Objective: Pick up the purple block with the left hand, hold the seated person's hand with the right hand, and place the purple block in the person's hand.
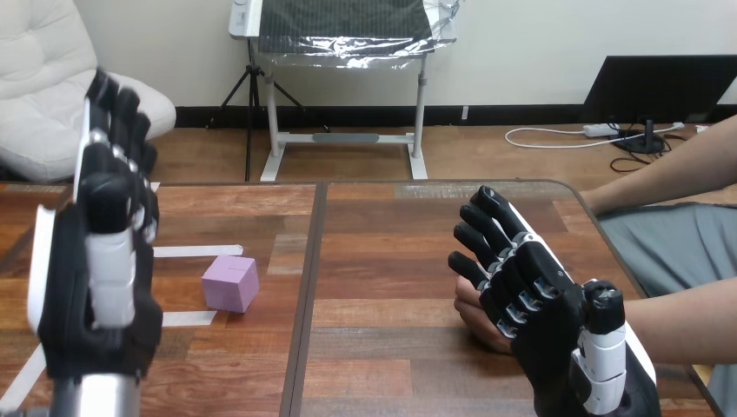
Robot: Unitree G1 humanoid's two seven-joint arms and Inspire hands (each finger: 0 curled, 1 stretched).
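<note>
The purple block [230, 282] sits on the wooden table [382, 261] left of centre, with nothing touching it. My left hand [100, 269] is raised at the left, close to the camera, fingers straight and open, apart from the block. My right hand [530, 295] is at the lower right with its fingers stretched out and its thumb raised. It lies over the person's hand [474, 320], which rests on the table and peeks out beneath my fingers. I see no finger curled round it.
White tape strips [195, 251] mark the table around the block. The person's forearm [687, 321] comes in from the right edge, and their other arm [669, 174] is just beyond the table's far right corner. A dark seam [308, 287] divides the tabletop.
</note>
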